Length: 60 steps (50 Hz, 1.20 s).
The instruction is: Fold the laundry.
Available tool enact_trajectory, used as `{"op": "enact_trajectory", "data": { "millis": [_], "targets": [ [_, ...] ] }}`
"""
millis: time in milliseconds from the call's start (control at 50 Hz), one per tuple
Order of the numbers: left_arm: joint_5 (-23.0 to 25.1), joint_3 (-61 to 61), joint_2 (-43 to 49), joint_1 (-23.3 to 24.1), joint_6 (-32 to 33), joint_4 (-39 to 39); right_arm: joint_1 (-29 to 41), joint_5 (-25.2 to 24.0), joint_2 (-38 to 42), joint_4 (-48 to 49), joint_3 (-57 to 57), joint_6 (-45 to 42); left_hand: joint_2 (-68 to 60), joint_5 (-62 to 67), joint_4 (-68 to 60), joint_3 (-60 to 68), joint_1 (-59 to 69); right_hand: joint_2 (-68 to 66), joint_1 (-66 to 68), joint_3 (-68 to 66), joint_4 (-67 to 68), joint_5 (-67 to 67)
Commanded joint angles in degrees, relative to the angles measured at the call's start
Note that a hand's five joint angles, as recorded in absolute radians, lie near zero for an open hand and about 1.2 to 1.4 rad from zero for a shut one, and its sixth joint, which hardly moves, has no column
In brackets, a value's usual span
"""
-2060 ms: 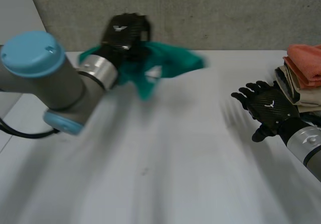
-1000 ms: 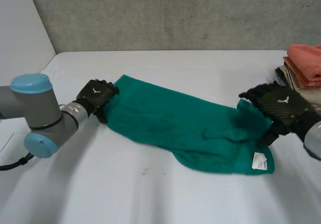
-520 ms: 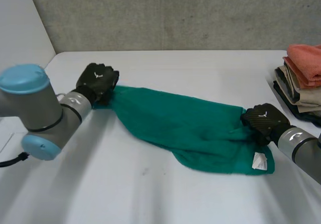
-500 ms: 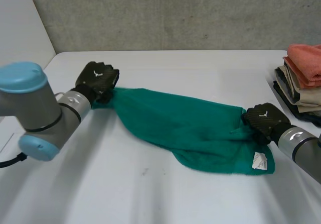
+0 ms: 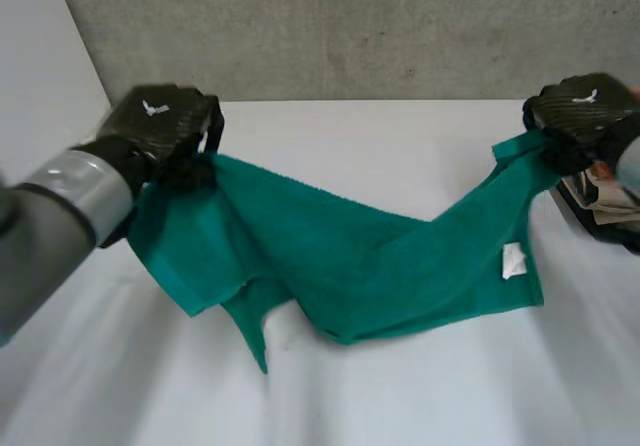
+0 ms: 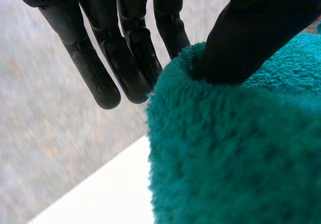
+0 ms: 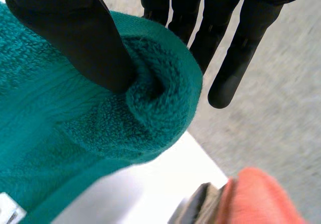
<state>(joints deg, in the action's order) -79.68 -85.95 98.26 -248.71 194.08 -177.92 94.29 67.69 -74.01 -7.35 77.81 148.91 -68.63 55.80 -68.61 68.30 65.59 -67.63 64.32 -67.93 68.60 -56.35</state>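
hanging between both hands, the teal towel [image 5: 370,261] sags over the white table [image 5: 400,396]. left hand [image 5: 160,126] and right hand [image 5: 578,111] each pinch a top corner.

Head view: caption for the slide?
Left hand and right hand hold a green towel up by two corners, middle sagging over the white table.

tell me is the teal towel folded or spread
Spread, unfolded: the teal terry towel hangs stretched between the left hand and right hand, middle sagging.
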Motion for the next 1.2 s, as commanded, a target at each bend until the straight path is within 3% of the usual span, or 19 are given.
{"op": "enact_trajectory", "data": {
  "millis": [20, 60, 100, 120, 140, 160, 260, 340, 420, 540, 660, 920, 1200],
  "targets": [
    [-2.14, 11.76, 20.11, -0.28, 0.42, -0.94, 3.62, 6.39, 18.62, 4.0, -13.54, 6.39, -11.37, 14.2, -11.39, 11.69, 14.41, -12.37, 15.68, -12.07, 11.4, -13.65],
    [-2.23, 16.69, 25.48, -1.25, 0.33, -1.73, 5.63, 9.46, 22.83, 10.9, -16.53, 9.89, -5.87, 8.7, -5.89, 6.2, 8.92, -12.37, 15.68, -12.07, 11.4, -13.65],
    [-2.05, 19.68, 28.38, -1.69, 0.33, -4.18, 6.26, 10.53, 24.08, 15.24, -16.63, 12.27, 13.09, -10.26, 13.07, -12.76, -10.04, -12.37, 15.68, -12.07, 11.4, -13.65],
    [-2.05, 20.21, 28.83, -1.6, 0.33, -5.41, 6.61, 10.96, 24.35, 17.61, -16.46, 13.33, 26.66, -23.83, 26.64, -26.33, -23.61, 1.56, 1.75, 1.86, -2.53, 0.28],
    [-1.97, 20.47, 28.92, -1.51, 0.33, -7.16, 6.87, 11.58, 24.61, 21.63, -15.76, 14.65, 43.61, -40.78, 43.59, -43.28, -40.57, 53.15, -49.84, 53.46, -54.13, 51.87],
    [-2.31, 20.04, 28.83, -1.42, 0.24, -10.22, 7.05, 12.02, 24.62, 23.33, -15.49, 15.35, 58.63, -55.8, 58.61, -58.31, -55.59, 57.63, -54.32, 57.93, -58.6, 56.35],
    [-3.02, 14.69, 24.63, -1.34, 0.33, -14.91, 7.14, 12.02, 21.11, 23.44, -10.58, 15.19, 56.74, -53.91, 56.72, -56.41, -53.69, 57.63, -54.32, 57.93, -58.6, 56.35],
    [-3.11, 5.99, 17.42, -1.95, 0.33, -14.48, 6.53, 10.89, 13.12, 20.02, -3.03, 14.14, 53.88, -51.05, 53.86, -53.55, -50.83, 57.63, -54.32, 57.93, -58.6, 56.35],
    [-3.11, -2.54, 12.49, -1.6, 0.42, -12.89, 6.52, 8.78, 7.22, 15.62, 4.71, 8.79, 46.49, -43.66, 46.47, -46.16, -43.44, 57.63, -54.32, 57.93, -58.6, 56.35],
    [-2.85, -13.26, 7.21, -2.04, 3.39, -11.22, 4.86, 2.71, 2.82, 9.64, 16.49, -5.8, 37.9, -35.07, 37.88, -37.57, -34.85, 57.63, -54.32, 57.93, -58.6, 56.35],
    [-2.23, -15.91, 9.49, -3.09, 8.85, -11.22, 2.05, 0.69, 2.47, 8.49, 23.26, -14.77, 38.74, -35.91, 38.72, -38.41, -35.69, 53.19, -49.88, 53.49, -54.16, 51.91],
    [-1.26, -8.54, 23.9, -4.06, 10.26, -13.59, 1.16, 0.77, 4.05, 13.15, 25.55, -14.52, 32.37, -29.54, 32.35, -32.04, -29.32, 51.49, -48.18, 51.79, -52.46, 50.21],
    [-1.17, -5.1, 26.9, -5.55, 10.26, -17.02, 1.08, 0.77, 4.14, 14.29, 26.7, -14.52, 16.71, -13.87, 16.68, -16.38, -13.66, 50.14, -46.83, 50.44, -51.12, 48.86]
  ]
}}
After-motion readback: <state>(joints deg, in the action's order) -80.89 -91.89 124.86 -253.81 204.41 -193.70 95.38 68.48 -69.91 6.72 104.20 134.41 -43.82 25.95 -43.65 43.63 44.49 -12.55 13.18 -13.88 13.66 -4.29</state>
